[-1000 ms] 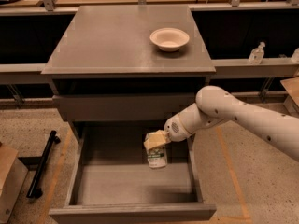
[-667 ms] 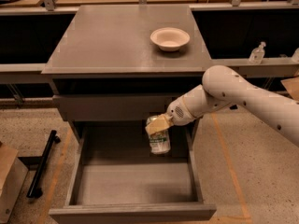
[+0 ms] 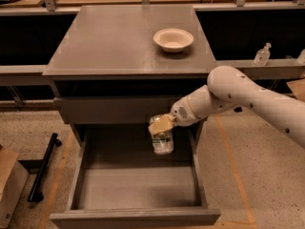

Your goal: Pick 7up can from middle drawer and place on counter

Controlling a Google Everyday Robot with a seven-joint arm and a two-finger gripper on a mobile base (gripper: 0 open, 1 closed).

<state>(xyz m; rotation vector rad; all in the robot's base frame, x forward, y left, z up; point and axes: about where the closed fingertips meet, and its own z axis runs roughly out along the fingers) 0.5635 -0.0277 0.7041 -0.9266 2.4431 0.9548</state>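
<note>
My gripper (image 3: 159, 126) is shut on the 7up can (image 3: 162, 140), a silvery-white can with green markings. It holds the can by its upper part, hanging above the back of the open middle drawer (image 3: 136, 185). The can sits mostly lower than the shallower drawer front above, below the counter (image 3: 109, 37). My white arm reaches in from the right. The drawer's grey inside holds nothing else that I can see.
A white bowl (image 3: 173, 39) sits on the counter's back right part. A black bar (image 3: 44, 167) and a cardboard box (image 3: 9, 185) lie on the floor at the left. Clear bottles (image 3: 262, 55) stand on a shelf at the right.
The gripper has lifted the can a little from near the drawer floor, but it still hangs mostly below the upper drawer front. The arm has risen with it.
</note>
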